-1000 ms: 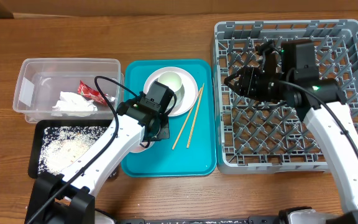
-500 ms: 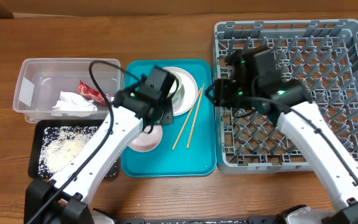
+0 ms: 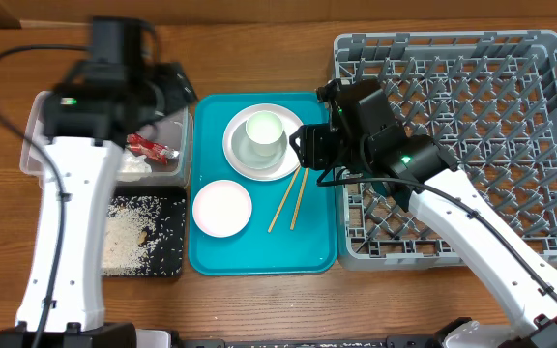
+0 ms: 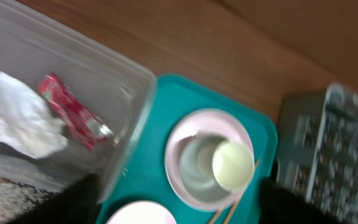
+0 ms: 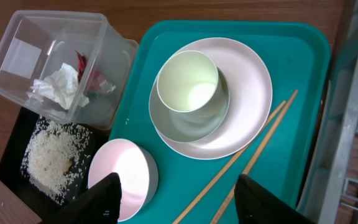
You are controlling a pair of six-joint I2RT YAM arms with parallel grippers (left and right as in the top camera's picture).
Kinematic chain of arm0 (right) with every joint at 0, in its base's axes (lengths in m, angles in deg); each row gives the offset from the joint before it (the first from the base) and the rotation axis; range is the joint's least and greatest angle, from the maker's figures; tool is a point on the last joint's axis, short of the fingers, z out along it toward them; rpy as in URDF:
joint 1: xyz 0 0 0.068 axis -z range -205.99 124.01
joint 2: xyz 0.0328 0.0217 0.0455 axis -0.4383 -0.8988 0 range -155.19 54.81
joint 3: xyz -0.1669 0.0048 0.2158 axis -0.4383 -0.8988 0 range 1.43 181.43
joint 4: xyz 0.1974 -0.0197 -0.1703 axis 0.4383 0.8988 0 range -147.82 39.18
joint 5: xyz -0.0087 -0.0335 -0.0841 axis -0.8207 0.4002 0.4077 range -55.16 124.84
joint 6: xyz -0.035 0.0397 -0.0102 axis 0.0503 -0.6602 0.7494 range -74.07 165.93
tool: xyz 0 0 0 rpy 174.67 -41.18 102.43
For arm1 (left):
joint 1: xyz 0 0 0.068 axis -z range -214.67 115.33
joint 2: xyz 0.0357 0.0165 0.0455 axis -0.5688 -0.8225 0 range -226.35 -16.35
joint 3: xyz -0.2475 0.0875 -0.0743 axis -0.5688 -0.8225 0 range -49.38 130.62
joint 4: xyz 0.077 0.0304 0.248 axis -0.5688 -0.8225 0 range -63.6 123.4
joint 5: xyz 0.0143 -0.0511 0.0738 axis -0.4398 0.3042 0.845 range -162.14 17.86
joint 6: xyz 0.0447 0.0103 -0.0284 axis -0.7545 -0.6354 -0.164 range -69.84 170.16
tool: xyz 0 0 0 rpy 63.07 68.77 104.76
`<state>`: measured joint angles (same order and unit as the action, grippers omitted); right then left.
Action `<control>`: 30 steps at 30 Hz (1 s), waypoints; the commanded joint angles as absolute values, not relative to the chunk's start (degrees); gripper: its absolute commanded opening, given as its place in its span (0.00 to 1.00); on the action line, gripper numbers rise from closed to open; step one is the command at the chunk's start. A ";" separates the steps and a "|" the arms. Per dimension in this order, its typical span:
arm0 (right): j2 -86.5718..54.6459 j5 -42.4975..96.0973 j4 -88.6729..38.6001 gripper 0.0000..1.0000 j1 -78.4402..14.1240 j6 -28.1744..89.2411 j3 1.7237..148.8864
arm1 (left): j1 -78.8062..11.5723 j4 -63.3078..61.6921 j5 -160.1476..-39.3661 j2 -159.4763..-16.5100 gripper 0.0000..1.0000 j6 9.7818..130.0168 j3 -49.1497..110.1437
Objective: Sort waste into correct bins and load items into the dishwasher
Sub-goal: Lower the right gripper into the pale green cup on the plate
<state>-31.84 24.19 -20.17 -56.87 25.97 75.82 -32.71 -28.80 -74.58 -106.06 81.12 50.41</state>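
— Where is the left gripper (image 4: 179,190)?
— Upper left of the overhead frame, above the clear tub (image 5: 27,53). Its wrist view shows the two fingers spread wide at the bottom corners, with nothing between them.

— And the waste?
— The red wrapper (image 4: 70,111) and the crumpled napkin (image 4: 17,118) lie in the tub. The wrapper is just to the right of the napkin. The rice (image 3: 124,232) is scattered in the black tray (image 3: 168,253), directly below the tub in the overhead frame.

— The right gripper (image 5: 179,186)?
— It is in the middle of the overhead frame, over the right edge of the teal tray (image 3: 259,253), just beside the plate (image 5: 250,93). Its fingers stand apart too, at the lower edge of its wrist view, and they pinch nothing.

— The dishes?
— All are on the teal tray. The plate sits in the tray's upper half. The grey-green bowl (image 5: 197,121) stands on it, and the cup (image 5: 188,79) sits in the bowl, mouth up. The pink bowl (image 5: 126,174) stands apart, lower left of the plate. The chopsticks (image 3: 283,198) lie slanted just right of the plate.

— And the dish rack (image 3: 511,145)?
— It fills the right side of the overhead frame, just beside the teal tray. The right arm reaches across its lower left part.
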 commanded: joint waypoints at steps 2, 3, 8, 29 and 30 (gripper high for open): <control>-35.75 21.78 -15.87 0.61 -57.50 32.02 82.70 | -37.91 -29.89 -78.21 -105.14 1.00 80.40 51.96; -37.13 21.91 -13.64 0.61 -57.52 33.24 85.00 | -38.65 -30.30 -78.18 -105.14 1.00 80.40 51.96; -45.04 22.96 -4.61 0.54 -57.54 38.82 99.05 | -39.90 -31.22 -77.94 -105.16 1.00 80.38 51.96; -63.75 28.38 -17.70 0.35 -64.89 43.23 107.58 | -39.90 -31.27 -77.94 -105.16 1.00 80.38 51.96; -64.56 28.36 -17.97 0.34 -64.95 43.23 107.58 | -39.90 -31.27 -77.94 -105.16 1.00 80.38 51.96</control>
